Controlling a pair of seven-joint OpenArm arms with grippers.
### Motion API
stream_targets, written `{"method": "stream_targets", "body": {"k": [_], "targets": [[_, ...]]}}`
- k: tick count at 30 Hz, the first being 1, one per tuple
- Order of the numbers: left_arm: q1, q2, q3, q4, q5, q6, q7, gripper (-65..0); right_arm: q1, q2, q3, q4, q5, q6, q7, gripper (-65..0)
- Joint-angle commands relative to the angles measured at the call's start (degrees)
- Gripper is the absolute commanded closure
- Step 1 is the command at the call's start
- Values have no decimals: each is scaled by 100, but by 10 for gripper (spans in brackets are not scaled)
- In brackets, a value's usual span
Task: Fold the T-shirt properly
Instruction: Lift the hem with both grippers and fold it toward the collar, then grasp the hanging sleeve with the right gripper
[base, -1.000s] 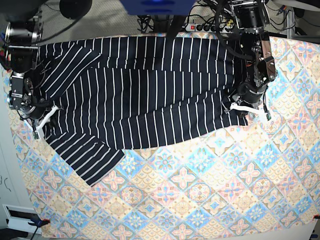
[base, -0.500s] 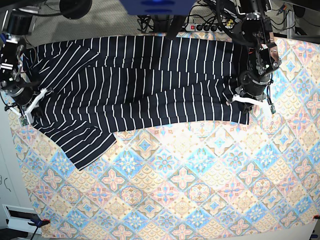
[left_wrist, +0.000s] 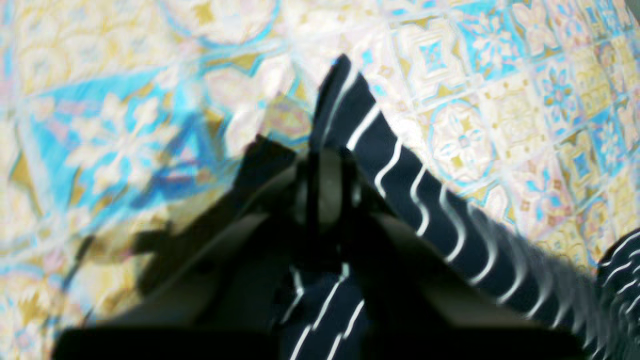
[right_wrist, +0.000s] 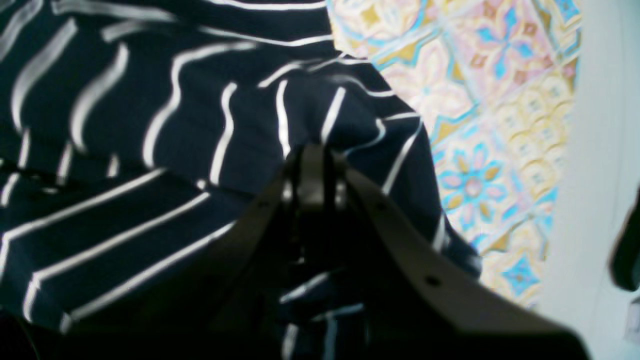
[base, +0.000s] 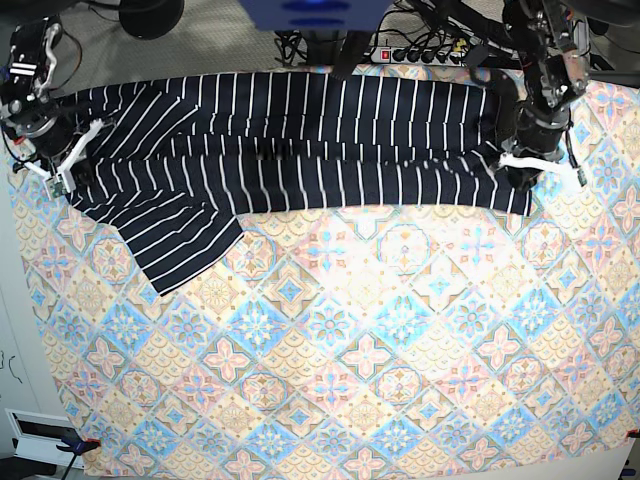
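At the far left of the table, the right gripper (base: 62, 172) is pinching the T-shirt (base: 300, 140) near its shoulder corner. Its two fingers are pressing tight together with a fold of the striped cloth squeezed between them. In the right wrist view, the cloth is bunching up around the gripper tips (right_wrist: 312, 175), and a bit of the tablecloth (right_wrist: 480, 100) is showing beside the shirt's edge.

The T-shirt is lying across the back part of the table, dark with thin white stripes. It is stretching in a long band from one gripper to the other. One sleeve (base: 185, 240) is sticking out toward the front on the left side, lying flat on the flowery tablecloth (base: 380, 360). The rest of the tablecloth in front is showing its blue, pink and yellow tiles.

At the far right, the left gripper (base: 530, 165) is clamping the shirt's other end. The left wrist view is blurry, but the fingers seem to be closing on a narrow corner of the striped cloth (left_wrist: 380, 150), which is poking up past the tips and trailing off to the right over the tablecloth (left_wrist: 125, 125).
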Motion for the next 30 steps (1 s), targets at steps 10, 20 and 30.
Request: {"method": "stream_targets", "body": {"k": [10, 20, 30], "targets": [[214, -143, -21, -561, -48, -31, -69, 0, 33, 40, 31, 11, 35, -19, 131, -2], [152, -143, -21, -710, -57, -31, 836, 0, 33, 40, 101, 143, 18, -28, 131, -11], [161, -143, -21, -701, -57, -31, 854, -200, 59, -610, 1165, 706, 9, -28, -212, -168]]}}
